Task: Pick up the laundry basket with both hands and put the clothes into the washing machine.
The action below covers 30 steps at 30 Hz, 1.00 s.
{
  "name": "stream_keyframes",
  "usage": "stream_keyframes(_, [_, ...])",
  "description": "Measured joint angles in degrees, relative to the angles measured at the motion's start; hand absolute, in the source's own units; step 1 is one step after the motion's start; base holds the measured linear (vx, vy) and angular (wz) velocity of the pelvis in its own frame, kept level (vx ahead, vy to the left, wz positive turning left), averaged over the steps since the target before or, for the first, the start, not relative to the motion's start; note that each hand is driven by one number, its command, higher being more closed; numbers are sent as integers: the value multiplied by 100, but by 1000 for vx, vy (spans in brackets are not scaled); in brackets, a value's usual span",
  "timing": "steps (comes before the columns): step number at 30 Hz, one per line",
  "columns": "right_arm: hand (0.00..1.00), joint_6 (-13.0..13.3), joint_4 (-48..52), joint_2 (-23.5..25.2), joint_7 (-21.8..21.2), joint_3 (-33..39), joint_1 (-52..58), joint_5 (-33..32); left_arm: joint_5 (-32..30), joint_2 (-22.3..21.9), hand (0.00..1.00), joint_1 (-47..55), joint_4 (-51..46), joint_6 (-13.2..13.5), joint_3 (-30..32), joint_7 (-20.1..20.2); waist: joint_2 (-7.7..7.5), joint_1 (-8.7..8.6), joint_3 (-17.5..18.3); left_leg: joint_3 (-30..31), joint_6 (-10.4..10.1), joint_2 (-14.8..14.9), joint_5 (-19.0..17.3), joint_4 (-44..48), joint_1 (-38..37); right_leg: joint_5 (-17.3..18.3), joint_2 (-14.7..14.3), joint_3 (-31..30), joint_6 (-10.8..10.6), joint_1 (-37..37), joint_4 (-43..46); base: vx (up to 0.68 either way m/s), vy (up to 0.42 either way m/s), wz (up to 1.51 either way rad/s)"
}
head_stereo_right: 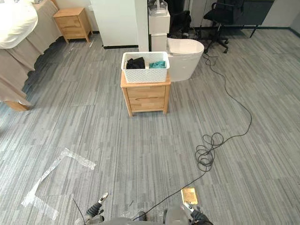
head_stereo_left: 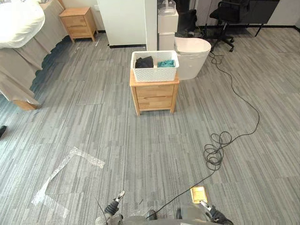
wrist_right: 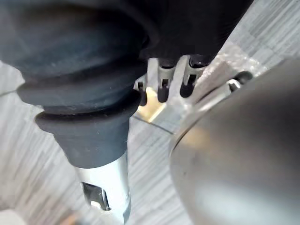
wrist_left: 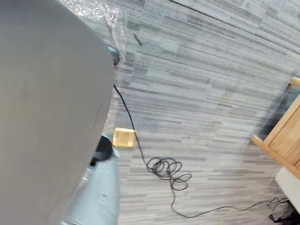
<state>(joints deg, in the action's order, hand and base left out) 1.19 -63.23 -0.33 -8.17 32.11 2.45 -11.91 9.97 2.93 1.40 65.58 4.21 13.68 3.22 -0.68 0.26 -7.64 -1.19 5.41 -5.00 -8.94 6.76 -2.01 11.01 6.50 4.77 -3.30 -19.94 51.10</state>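
Grey striped plank floor [head_stereo_left: 140, 140] runs across the room. At far left a bed [head_stereo_left: 18, 21] with white bedding is cut off by the frame, with a small wooden cabinet [head_stereo_left: 77, 21] beside it and strips of clear tape [head_stereo_left: 70, 159] lower down. The left hand [head_stereo_left: 114, 206] barely clears the bottom edge, its fingers spread open and empty. In the centre, well away from both hands, the laundry basket [head_stereo_left: 154, 72] sits on a wooden nightstand [head_stereo_left: 154, 93], holding dark clothes [head_stereo_left: 144, 62] and a teal garment [head_stereo_left: 166, 63]. Behind it, a white rounded unit [head_stereo_left: 194, 54] looks like a toilet. The right hand [head_stereo_left: 212, 214] is low by a brass floor socket cover; its fingers [wrist_right: 162, 75] hang loose and empty.
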Motion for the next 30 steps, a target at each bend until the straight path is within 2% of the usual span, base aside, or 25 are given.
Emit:
stream_keyframes(1, [0,4,6,-4,-1,-65,9,-16,-2,-9,0,3,-19,-7,71,-5,15,26,-27,6,8,29,-99,91,-36,22,5,42,-22,-134,179,242,15,-1])
stream_keyframes(3, [0,11,33,41,-5,-114,20,-123,-46,-49,0,-3,-120,-26,231,-52,-82,41,-36,11,-2,140,-366,239,-175,100,43,360,-45,-420,107,222,-13,-5])
stream_keyframes(6, [0,42,5,105,-12,110,17,-215,-250,-93,0,-120,-172,-30,221,-86,-84,-85,-40,160,-120,367,-630,133,-423,-7,43,1089,15,-439,-1891,424,-75,19])
stream_keyframes(7, [0,20,-66,112,1,369,-18,-206,-416,-163,0,-195,-187,-32,222,-88,-74,-120,-48,244,-177,447,-754,2,-610,-370,25,1250,110,-444,-2984,556,-140,29])
stream_keyframes(8, [0,6,-73,113,7,419,-11,-201,-427,-179,0,-205,-191,-32,223,-85,-65,-115,-55,259,-202,468,-789,-24,-662,-442,15,1252,122,-443,-3148,707,-212,41])
stream_keyframes(9, [0,-39,-88,113,32,654,79,-197,-508,-245,0,-231,-192,-62,245,-82,28,-140,-70,367,-309,663,-1029,-92,-883,-820,-97,1224,238,-437,-3366,643,-231,51])
stream_keyframes(10, [0,-54,-75,105,37,856,222,-201,-606,-325,0,-205,-186,-74,286,-73,260,-242,58,518,-439,1011,-1188,-49,-1012,-1075,-343,1270,498,-417,-3121,686,-242,64])
stream_keyframes(11, [0,-56,-81,119,40,961,288,-203,-638,-332,0,-198,-182,-76,306,-66,285,-253,144,601,-492,1132,-1211,110,-991,-1029,-422,1341,721,-408,-2958,781,-255,53])
stream_keyframes(12, [0,-60,-85,167,40,1253,244,-199,-693,-371,0,-275,-212,-101,440,-35,343,-228,144,603,-690,1288,-1072,705,-795,-861,-453,1499,926,-367,-2642,807,-270,30])
stream_keyframes(13, [0,-65,-59,179,35,1346,240,-201,-718,-426,0,-318,-227,-116,498,-4,375,-246,127,621,-711,1310,-914,1110,-667,-785,-459,1549,1013,-308,-2516,797,-276,33])
stream_keyframes(14, [0,-85,-15,190,26,1487,247,-204,-717,-527,0,-357,-256,-119,525,42,440,-261,77,681,-673,1280,-349,2155,-382,-703,-465,1611,1132,-77,-2273,740,-267,39])
stream_keyframes(15, [0,-144,71,237,35,1493,298,-220,-713,-581,0,-317,-298,-117,519,52,452,-229,68,734,-712,1306,555,3496,81,-605,-556,1674,1159,413,-2408,706,-224,35])
stream_keyframes(16, [0,-152,167,255,39,1439,326,-227,-711,-587,0,-265,-353,-111,505,59,451,-217,70,745,-868,1325,709,4229,337,-518,-669,1632,1174,766,-2676,806,-238,-2])
stream_keyframes(17, [0,-138,210,260,46,1252,286,-306,-709,-573,0,-197,-490,-108,494,62,495,-106,74,666,-914,1367,699,5469,788,-382,-922,1378,1237,1383,-3134,769,-189,-59])
stream_keyframes(18, [0,-114,182,164,49,908,66,-371,-704,-496,0,-190,-546,-103,432,61,420,76,12,425,-803,1414,621,6355,1431,-366,-1102,1086,1261,1930,-3617,605,-123,-76])
stream_keyframes(19, [0,-117,155,156,53,826,-80,-383,-668,-432,0,-217,-592,-98,391,67,375,123,-18,329,-714,1391,523,6460,1671,-366,-1105,989,1262,2127,-3770,451,-66,-72])
stream_keyframes(21, [0,-104,154,180,67,665,-421,-397,-607,-255,0,-247,-704,-46,263,50,246,249,-113,162,-702,1373,187,6315,2387,-366,-1061,745,1262,2626,-4150,440,-28,-51])
stream_keyframes(22, [0,-84,139,143,86,580,-557,-402,-559,-188,0,-239,-695,-21,187,30,166,287,-168,131,-739,1284,15,5873,2695,-362,-1024,665,1255,2873,-4340,570,22,-65])
stream_keyframes(24, [0,43,103,106,192,460,-796,-451,-381,-137,0,-236,-694,67,91,15,132,427,-191,101,-804,1056,-43,3403,2947,-124,-807,323,886,3347,-4587,550,112,-66])
stream_keyframes(25, [0,71,104,79,200,433,-806,-449,-383,-134,0,-216,-648,66,38,13,198,439,-164,86,-876,1050,48,2613,2899,-51,-800,256,833,3458,-4657,552,207,-67])
stream_keyframes(26, [0,97,102,-19,209,312,-749,-448,-385,-146,0,-62,-635,70,-75,12,406,507,-57,108,-955,1105,498,1102,2758,132,-868,107,790,3667,-4791,585,289,-68])
stream_keyframes(27, [0,85,75,21,223,187,-723,-448,-354,-99,0,-36,-626,86,-41,11,270,548,28,48,-791,864,1093,1303,2762,418,-655,-76,773,3802,-4781,577,301,-48])
stream_keyframes(28, [0,74,54,46,219,125,-710,-443,-362,-55,0,-45,-624,103,-22,7,138,503,63,0,-695,721,1030,1363,2793,490,-493,-80,779,3757,-4607,576,287,-13])
stream_keyframes(29, [0,82,-8,53,212,104,-633,-436,-360,-32,0,-80,-536,106,108,10,-22,451,81,-255,-565,670,962,1336,2690,525,-219,-249,701,3449,-3881,447,205,10])
stream_keyframes(30, [0,80,-51,53,211,97,-582,-427,-357,-33,0,-83,-515,107,193,6,-60,458,85,-394,-469,649,894,1344,2597,486,-172,-347,636,3251,-3364,676,321,-1])
